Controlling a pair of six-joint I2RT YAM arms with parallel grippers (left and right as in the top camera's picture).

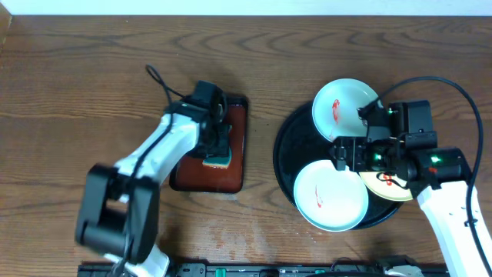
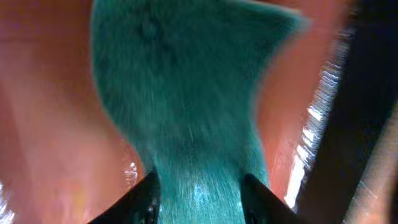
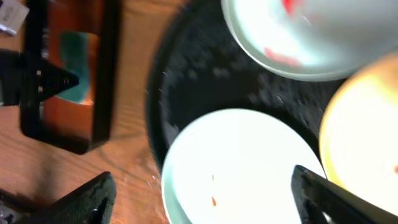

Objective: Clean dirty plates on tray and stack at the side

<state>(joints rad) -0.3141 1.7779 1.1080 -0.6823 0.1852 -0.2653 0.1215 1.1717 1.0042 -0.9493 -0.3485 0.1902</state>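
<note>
Two left gripper [image 2: 200, 198] fingers clamp a teal sponge [image 2: 180, 93] between them, pinching it narrow, above the reddish-brown tray [image 2: 43, 124]. The right gripper [image 3: 202, 199] is spread wide, holding nothing. The near white plate [image 3: 242, 149] lies below, between its fingertips, on the black tray [image 3: 199, 74], with the red-smeared plate [image 3: 298, 37] and yellow plate [image 3: 364, 124] beyond them.

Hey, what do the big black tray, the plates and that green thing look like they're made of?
The black tray: glossy, probably plastic or lacquer; it shows speckled glints. The plates: smooth, shiny, ceramic or melamine; cannot tell which. The green thing: fuzzy fibrous surface, likely a sponge or scouring pad.
</note>
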